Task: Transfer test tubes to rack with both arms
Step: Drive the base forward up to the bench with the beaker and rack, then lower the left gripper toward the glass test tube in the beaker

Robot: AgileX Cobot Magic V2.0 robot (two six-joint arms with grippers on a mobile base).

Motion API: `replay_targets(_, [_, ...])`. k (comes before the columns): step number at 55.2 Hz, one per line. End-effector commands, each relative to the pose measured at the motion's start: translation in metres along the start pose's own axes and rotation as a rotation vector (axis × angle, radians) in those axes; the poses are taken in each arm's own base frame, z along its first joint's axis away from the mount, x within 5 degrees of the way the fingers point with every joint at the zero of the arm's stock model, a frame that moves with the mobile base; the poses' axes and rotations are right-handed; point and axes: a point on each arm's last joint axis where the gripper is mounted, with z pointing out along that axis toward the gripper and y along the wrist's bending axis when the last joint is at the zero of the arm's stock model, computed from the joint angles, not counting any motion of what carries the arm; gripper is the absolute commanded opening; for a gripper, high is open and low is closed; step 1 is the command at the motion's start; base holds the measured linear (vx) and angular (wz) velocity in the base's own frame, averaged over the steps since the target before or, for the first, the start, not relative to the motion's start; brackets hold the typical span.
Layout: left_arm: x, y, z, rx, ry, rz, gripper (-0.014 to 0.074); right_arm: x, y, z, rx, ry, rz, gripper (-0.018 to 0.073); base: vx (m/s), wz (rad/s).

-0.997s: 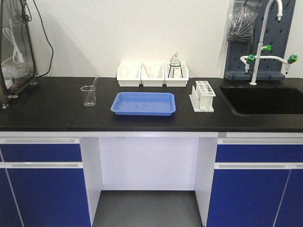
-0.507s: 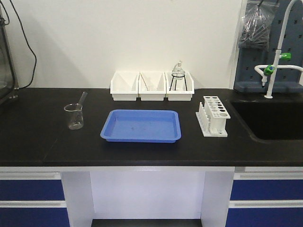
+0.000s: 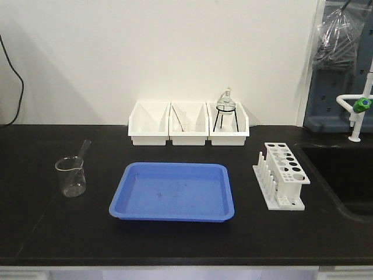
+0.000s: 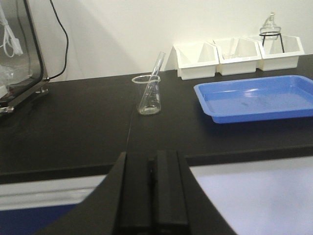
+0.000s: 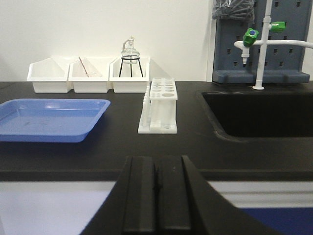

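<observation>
The left gripper fills the lower middle of its wrist view with its jaws pressed flat together and nothing between them. The right gripper looks the same in its own view, jaws closed on nothing. Both sit low, in front of the worktop edge, so we judge the step in hand to be the drive up to the worktop, with both arms still.

To reach well afterwards we would lift each wrist clear of that edge before going forward. We would part the left jaws early and aim at the one test tube we can make out (it leans in the beaker, upper middle of the left wrist view, its top past the rim). Gripping it high on the bare glass and drawing it out along its lean should keep the beaker from tipping.

The rack stands upright in the middle of the right wrist view, between the blue tray and the sink, touching neither. Its holes look unfilled. The right arm seems the nearer one for seating a tube straight down.

The tray holds no tubes, since only faint marks show on its floor. The tube's foot blurs behind the beaker glass. Neither arm appears in the front view, and the sink is cut off at that frame's right side.
</observation>
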Motion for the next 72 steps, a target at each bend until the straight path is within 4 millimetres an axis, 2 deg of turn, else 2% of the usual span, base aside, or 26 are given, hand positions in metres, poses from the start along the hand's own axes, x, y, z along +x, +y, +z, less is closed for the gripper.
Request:
replay_targets(1, [0.0009, -0.0002, 0.0007, -0.001, -0.060, -0.016, -0.0008, -0.0070, -0.0002, -0.0009, 0.003, -0.094, -0.012, -0.0011, 0.40, -0.01])
replay_targets(34, [0.0009, -0.0002, 0.0007, -0.001, -0.060, -0.016, -0.0008, -0.0070, -0.0002, -0.0009, 0.003, -0.094, -0.012, -0.0011, 0.31, -0.01])
replay_targets(72, [0.0009, -0.0002, 0.0007, -0.001, -0.060, -0.016, -0.0008, -0.0070, -0.0002, -0.0009, 0.003, -0.094, -0.012, -0.0011, 0.14, -0.01])
